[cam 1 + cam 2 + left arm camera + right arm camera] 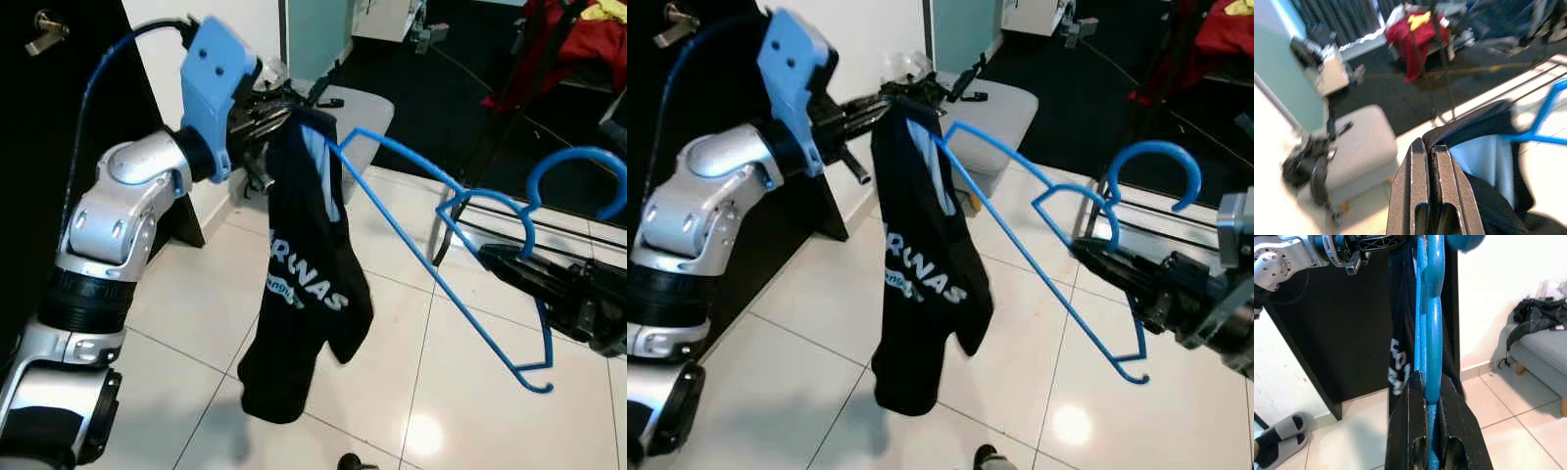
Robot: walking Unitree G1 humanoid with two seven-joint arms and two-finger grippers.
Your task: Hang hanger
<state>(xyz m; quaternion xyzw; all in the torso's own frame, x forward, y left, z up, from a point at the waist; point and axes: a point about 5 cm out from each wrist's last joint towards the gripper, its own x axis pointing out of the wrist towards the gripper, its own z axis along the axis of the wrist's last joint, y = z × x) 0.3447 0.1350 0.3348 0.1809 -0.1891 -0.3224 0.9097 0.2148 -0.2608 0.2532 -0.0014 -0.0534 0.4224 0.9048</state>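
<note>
The blue hanger (441, 284) is held off the floor between both arms, above the white tile floor (196, 323). The right gripper (1092, 253) is closed on the hanger at the neck, just below the hook (1156, 171); in the right wrist view the blue bar sits clamped between the two black fingers (1405, 426). The left gripper (279, 108) is pinched shut on the collar of the black shirt (304, 274), which hangs from that gripper.

Key relation: the hanger's long axis runs from the left gripper at 10 o'clock down to the free lower tip at 5 o'clock in the head views. The hook stands up at 2 o'clock from the neck, directly above the right gripper. The shirt is held up at one shoulder tip, not seated on it; the other arm of the hanger is bare.

Judgement: the right arm is nearer the hook and is the arm that must carry it to a rail. A dark rack (529, 59) with red clothing (578, 39) stands at 1 o'clock, well apart from the hook. The hook's opening faces down and right.
</note>
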